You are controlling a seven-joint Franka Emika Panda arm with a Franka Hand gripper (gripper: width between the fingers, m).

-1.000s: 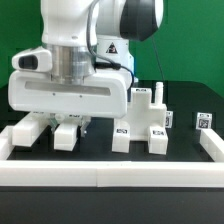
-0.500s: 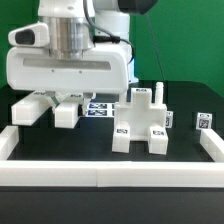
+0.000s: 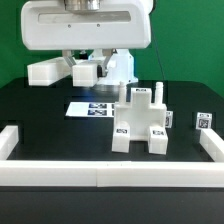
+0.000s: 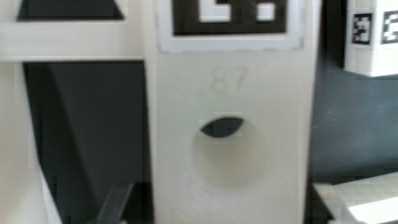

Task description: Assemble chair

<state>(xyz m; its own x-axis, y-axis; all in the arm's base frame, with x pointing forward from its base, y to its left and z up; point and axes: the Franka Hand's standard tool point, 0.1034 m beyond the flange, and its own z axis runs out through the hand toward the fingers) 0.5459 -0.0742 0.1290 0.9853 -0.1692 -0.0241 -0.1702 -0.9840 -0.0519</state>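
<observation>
Gripper: it hangs high above the black table, under the broad white wrist housing. Its jaws are clamped on a white chair piece, which hangs clear of the table with nothing beneath it. The right fingertip shows beside the piece; the left is mostly hidden.

Chair piece, orientation: in the exterior view it is seen nearly end-on, as two blocky ends side by side just below the hand, one directly under the gripper and one offset toward the exterior view's left. Its long axis lies about level and points roughly toward and away from that camera. In the wrist view the piece shows as a long flat plank running lengthwise through the grip. A square tag sits at its far end and a small dark hole at mid-length. A cross member branches off beside the tag.

Partly built chair: it stands upright on the table, well below the gripper and offset toward the exterior view's right, apart from the held piece. Its tags face up.

Marker board: it lies flat on the table almost straight below the gripper, just beside the chair's base.

The white rail borders the table's near edge. A small tagged cube sits far out to the exterior view's right.
</observation>
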